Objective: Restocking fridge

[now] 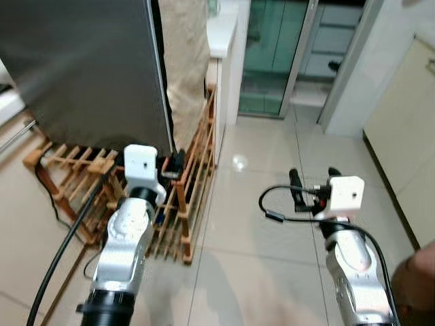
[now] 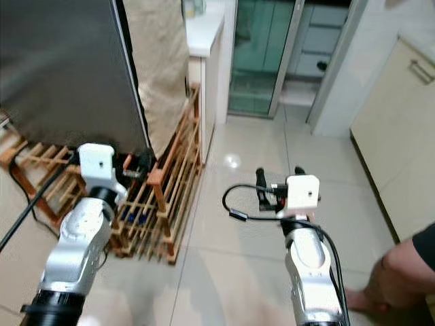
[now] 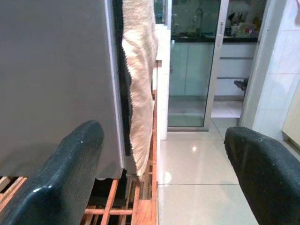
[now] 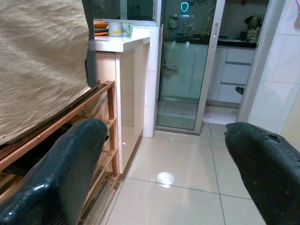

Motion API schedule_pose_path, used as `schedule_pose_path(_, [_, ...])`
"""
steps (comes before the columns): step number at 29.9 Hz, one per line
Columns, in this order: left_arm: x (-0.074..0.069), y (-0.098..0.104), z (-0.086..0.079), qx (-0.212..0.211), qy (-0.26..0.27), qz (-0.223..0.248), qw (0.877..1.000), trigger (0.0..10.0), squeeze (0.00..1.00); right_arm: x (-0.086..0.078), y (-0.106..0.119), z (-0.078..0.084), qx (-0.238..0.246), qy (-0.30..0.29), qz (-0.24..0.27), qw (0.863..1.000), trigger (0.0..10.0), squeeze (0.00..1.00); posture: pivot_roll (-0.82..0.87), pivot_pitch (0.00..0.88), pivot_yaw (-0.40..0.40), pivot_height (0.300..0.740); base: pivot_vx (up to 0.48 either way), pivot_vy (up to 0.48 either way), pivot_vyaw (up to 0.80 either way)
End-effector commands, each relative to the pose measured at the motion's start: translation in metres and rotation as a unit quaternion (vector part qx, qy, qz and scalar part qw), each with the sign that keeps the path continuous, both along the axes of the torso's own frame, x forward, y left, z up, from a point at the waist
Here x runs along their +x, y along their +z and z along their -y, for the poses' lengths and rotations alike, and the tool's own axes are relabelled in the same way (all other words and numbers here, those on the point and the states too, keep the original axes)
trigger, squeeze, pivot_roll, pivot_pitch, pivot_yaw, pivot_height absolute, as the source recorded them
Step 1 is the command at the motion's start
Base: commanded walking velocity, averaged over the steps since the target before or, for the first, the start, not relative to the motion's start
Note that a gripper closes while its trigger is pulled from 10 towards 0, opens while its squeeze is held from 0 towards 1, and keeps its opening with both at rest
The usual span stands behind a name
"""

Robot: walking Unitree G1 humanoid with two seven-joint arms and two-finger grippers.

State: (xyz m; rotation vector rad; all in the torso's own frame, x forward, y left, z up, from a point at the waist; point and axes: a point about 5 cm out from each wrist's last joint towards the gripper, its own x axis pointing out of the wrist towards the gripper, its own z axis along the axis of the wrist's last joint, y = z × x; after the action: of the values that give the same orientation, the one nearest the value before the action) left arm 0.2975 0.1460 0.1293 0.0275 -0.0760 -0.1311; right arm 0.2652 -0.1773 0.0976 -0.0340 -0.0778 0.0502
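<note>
The fridge (image 1: pixel 88 68) is a tall grey body at the left with its door closed, raised on a wooden slatted rack (image 1: pixel 190 197). A beige cloth (image 1: pixel 183 61) hangs along its right side. My left gripper (image 1: pixel 173 163) is held low by the fridge's bottom right corner, just over the rack. In the left wrist view its fingers (image 3: pixel 70 164) are spread wide with nothing between them. My right gripper (image 1: pixel 314 178) hovers over the tiled floor to the right, open and empty, pointing toward the glass door.
A white counter (image 4: pixel 119 43) with cups stands behind the cloth. A glass sliding door (image 1: pixel 272 54) is straight ahead, and cream cabinets (image 1: pixel 408 136) are on the right. A person's leg (image 2: pixel 401 272) is at the lower right. A black cable (image 1: pixel 61 251) runs through the air to my left gripper.
</note>
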Motion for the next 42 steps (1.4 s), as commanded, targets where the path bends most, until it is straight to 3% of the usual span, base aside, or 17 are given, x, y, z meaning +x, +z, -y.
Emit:
schedule_pose_path(1, [0.001, 0.002, -0.001, 0.006, 0.0, 0.004, 1.0, 10.0, 0.0, 0.002, 0.004, 0.0, 0.0, 0.001, 0.011, 1.0, 10.0, 0.0, -0.1, 0.0, 0.001, 0.74, 0.0, 0.0, 0.0])
schedule_pose_path(8, [-0.011, -0.001, -0.006, 0.024, -0.025, 0.009, 0.999, 10.0, 0.0, -0.011, 0.003, 0.0, 0.011, -0.006, 0.013, 1.0, 10.0, 0.0, -0.1, 0.0, 0.001, 0.74, 0.0, 0.0, 0.0])
schedule_pose_path(11, [-0.027, -0.005, -0.02, 0.004, -0.03, 0.015, 0.999, 10.0, 0.0, -0.018, -0.001, 0.004, 0.005, -0.012, 0.007, 1.0, 10.0, 0.0, -0.1, 0.0, 0.005, 0.74, 0.0, 0.0, 0.0])
schedule_pose_path(14, [-0.031, -0.002, -0.019, -0.008, -0.037, 0.031, 0.999, 10.0, 0.0, -0.019, 0.001, 0.005, 0.0, -0.01, 0.009, 1.0, 10.0, 0.0, -0.1, 0.0, 0.003, 0.74, 0.0, 0.0, 0.0])
schedule_pose_path(32, [-0.023, 0.008, -0.006, -0.053, 0.007, 0.04, 0.998, 10.0, 0.0, -0.008, 0.006, 0.001, -0.007, 0.008, 0.015, 1.0, 10.0, 0.0, -0.1, 0.0, -0.008, 0.74, 0.443, 0.0, 0.0])
schedule_pose_path(42, [-0.02, 0.009, -0.009, -0.051, 0.028, 0.041, 0.997, 10.0, 0.0, -0.008, 0.005, 0.002, -0.009, 0.011, 0.011, 1.0, 10.0, 0.0, -0.1, 0.0, -0.007, 0.74, 0.077, 0.423, 0.0])
